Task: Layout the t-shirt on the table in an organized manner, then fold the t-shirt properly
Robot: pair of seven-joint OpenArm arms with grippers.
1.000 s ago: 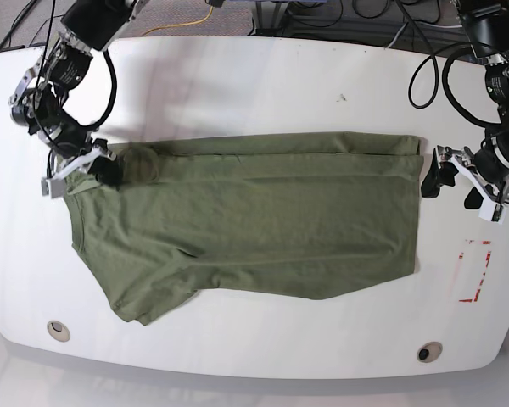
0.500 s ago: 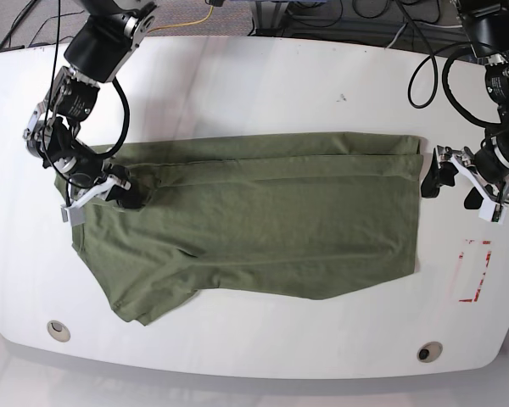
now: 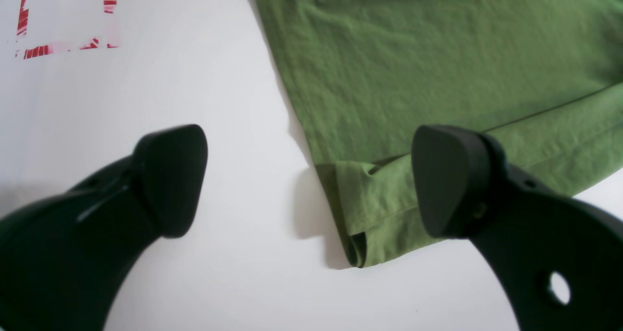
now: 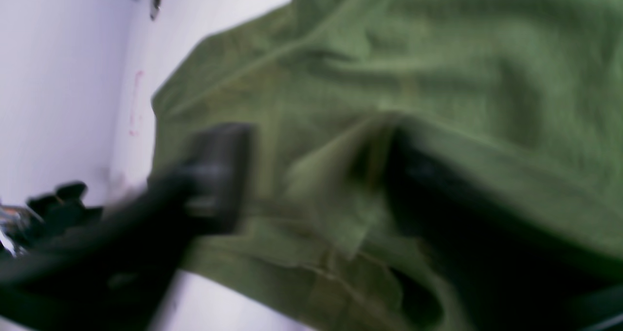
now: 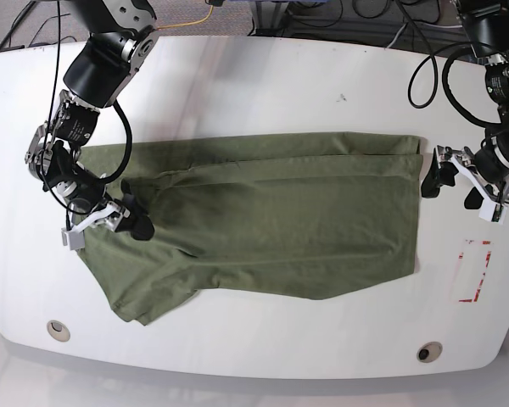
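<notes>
Surface: your shirt lies flat mid-surface, between both end effectors.
Right end effector: over the sleeve end; grip unclear through blur. Confirm release first.
Left end effector: released, hem corner just beneath.

Robotics lab: white table, cables, red floor-style marking

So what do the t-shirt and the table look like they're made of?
The t-shirt looks like soft woven or knit cotton, matte olive: fine fabric grain, wrinkles and a stitched, folded hem show. The table looks like a hard, smooth white laminate or plastic top with a slight sheen; which one cannot be told.
</notes>
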